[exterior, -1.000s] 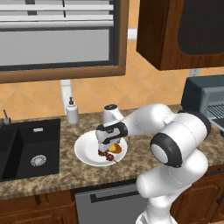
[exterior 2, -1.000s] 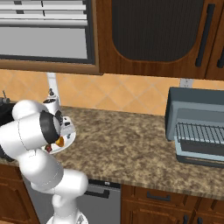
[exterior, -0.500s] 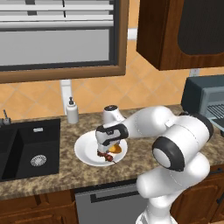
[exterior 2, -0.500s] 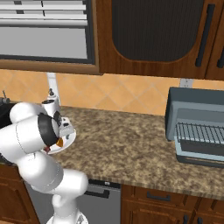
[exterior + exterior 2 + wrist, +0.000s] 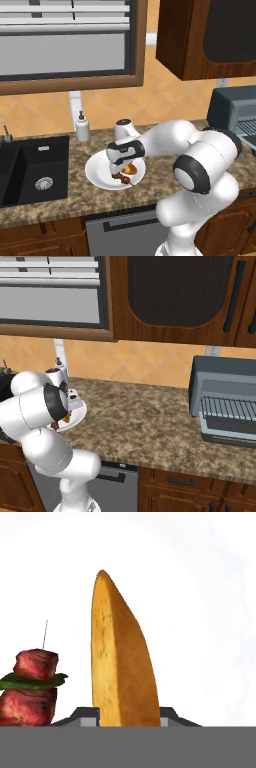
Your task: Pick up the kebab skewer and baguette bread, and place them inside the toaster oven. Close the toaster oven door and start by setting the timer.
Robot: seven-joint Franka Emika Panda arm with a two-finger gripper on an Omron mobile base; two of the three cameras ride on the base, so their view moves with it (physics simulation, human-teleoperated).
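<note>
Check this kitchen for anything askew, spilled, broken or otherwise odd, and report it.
Nothing stands out. The bread and skewer lie on the white plate by the sink, with the end effector straddling the bread. The toaster oven sits open, its rack bare. Nothing looks spilled or broken.

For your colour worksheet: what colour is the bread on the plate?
Golden orange; the bread shows best in the hand view.
</note>
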